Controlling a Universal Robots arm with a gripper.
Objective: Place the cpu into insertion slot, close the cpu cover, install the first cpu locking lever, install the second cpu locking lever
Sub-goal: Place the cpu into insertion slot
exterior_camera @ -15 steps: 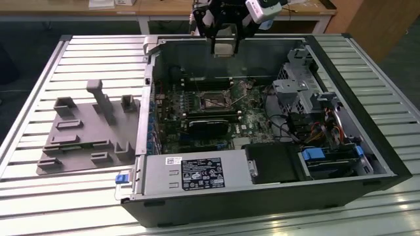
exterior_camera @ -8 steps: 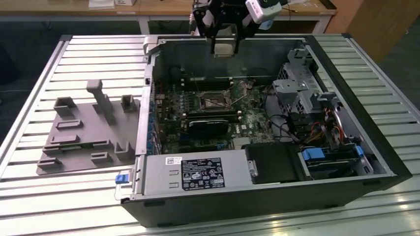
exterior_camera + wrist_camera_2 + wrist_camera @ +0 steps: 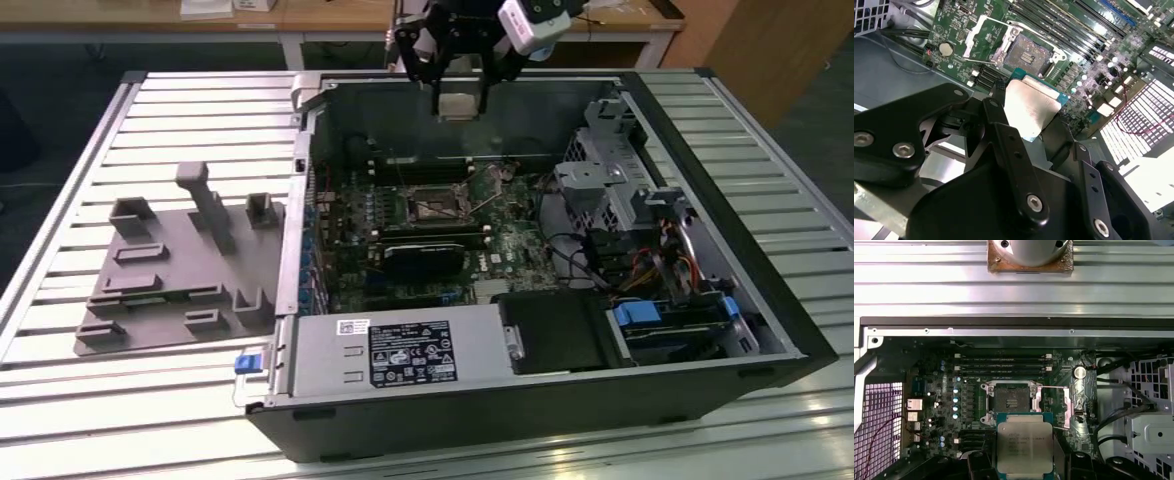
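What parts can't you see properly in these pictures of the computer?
- First wrist view: the cpu runs off the picture's edge, between the jaws.
- Second wrist view: the gripper covers part of the cpu.
- Exterior view: the insertion slot is too small to show its pins.

No word or number can be made out anywhere. In the exterior view, a large label (image 3: 418, 356) with black and white panels of fine print sits on the grey power supply box (image 3: 320, 358) inside the computer case (image 3: 467, 428), and a small white sticker (image 3: 352, 325) lies just beside that label. In the first wrist view, the processor chip (image 3: 1025, 450) carries a few faint lines of print on its metal top, too small to read.
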